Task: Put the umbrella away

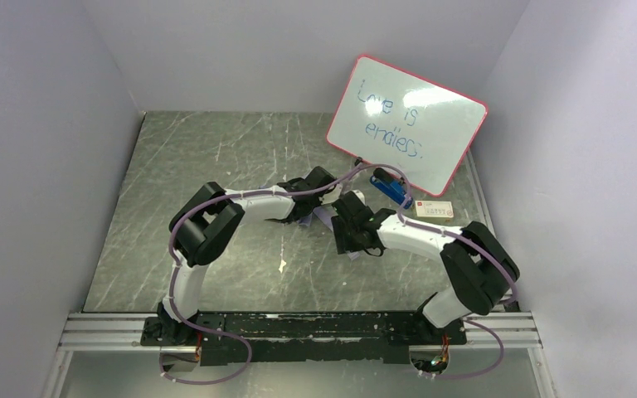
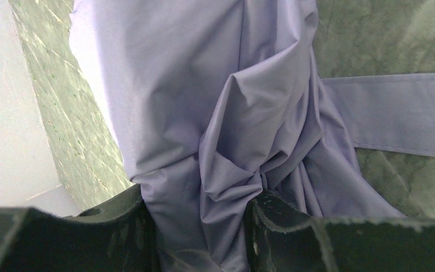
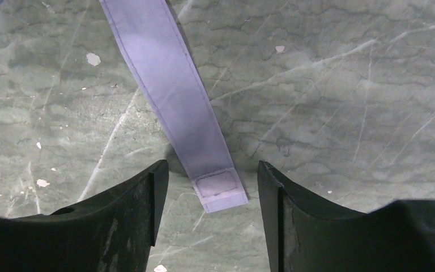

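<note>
Crumpled lavender umbrella [image 2: 221, 113], flat strap [image 3: 175, 96]

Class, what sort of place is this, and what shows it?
Likely a robot test cell: plain white walls enclose a scratched grey-green tabletop; two white-and-black robot arms sit on a silver metal rail.

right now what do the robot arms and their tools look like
The left arm and right arm match: white shells, bulky black joints, a thin purplish cable looped along each. The left tool and right tool have black, scuffed fingers.
</note>
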